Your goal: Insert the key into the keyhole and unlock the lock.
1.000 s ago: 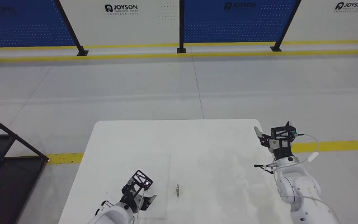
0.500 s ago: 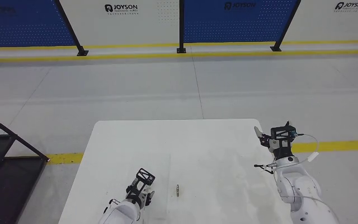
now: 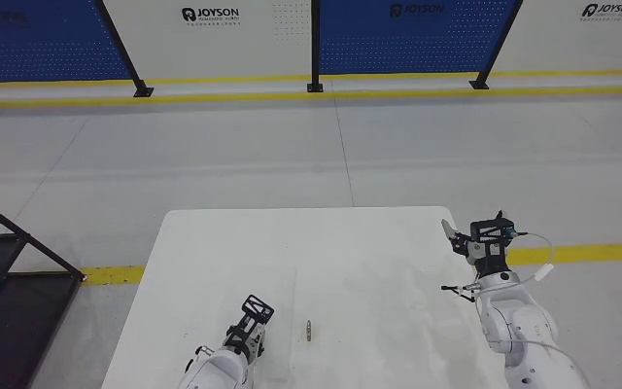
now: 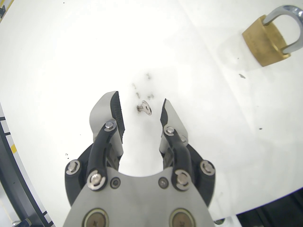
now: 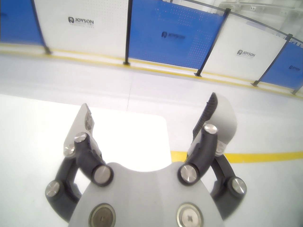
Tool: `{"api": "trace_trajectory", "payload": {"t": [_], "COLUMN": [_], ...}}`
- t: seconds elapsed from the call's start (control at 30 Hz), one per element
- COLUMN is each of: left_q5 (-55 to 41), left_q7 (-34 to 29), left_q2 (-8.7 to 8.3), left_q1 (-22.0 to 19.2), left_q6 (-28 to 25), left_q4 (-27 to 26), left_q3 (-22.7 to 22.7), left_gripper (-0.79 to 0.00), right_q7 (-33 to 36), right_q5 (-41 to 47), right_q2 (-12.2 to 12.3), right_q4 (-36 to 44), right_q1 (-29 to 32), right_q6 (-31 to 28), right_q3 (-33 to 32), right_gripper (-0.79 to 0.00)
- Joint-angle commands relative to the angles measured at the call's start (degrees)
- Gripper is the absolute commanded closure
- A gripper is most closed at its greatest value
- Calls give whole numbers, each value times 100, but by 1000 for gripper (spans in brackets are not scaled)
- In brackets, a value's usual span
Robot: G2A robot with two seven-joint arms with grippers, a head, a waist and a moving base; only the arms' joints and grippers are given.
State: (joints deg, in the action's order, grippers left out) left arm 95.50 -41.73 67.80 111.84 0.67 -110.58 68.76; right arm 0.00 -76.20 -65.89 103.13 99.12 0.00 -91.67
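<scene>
Beneath our left gripper (image 4: 140, 96), fingers spread, stands the key (image 4: 144, 107) (light, stiff, probably slippery); we'd pinch its round head.

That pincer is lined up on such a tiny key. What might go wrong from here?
1. The small flat silver key stands on end on the white table by the open left pincer; the tips may scrape over it or nudge it aside instead of gripping.
2. The brass padlock with a silver shackle lies loose, and the right pincer is off by the table's corner, so a pushed key may just shove the lock away.
</scene>
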Motion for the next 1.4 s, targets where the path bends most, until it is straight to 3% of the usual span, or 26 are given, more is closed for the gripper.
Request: {"api": "trace_trajectory", "payload": {"t": [0.0, 0.53, 1.1, 1.37], "left_q5": [-6, 47, 7, -83], "left_q7": [3, 95, 110, 184], "left_q2": [1, 8, 17, 12], "left_q1": [-2, -25, -36, 71], "left_q6": [-3, 19, 10, -5], "left_q4": [15, 76, 79, -32], "left_q3": [5, 15, 42, 96], "left_gripper": [-339, -225, 0, 0], "right_q7": [0, 0, 0, 0], "right_q5": [0, 0, 0, 0], "right_q2": [0, 0, 0, 0], "right_q4": [0, 0, 0, 0], "right_q1": [0, 0, 0, 0], "right_q6": [0, 0, 0, 0], "right_q3": [0, 0, 0, 0], "right_gripper": [-785, -785, -785, -785]}}
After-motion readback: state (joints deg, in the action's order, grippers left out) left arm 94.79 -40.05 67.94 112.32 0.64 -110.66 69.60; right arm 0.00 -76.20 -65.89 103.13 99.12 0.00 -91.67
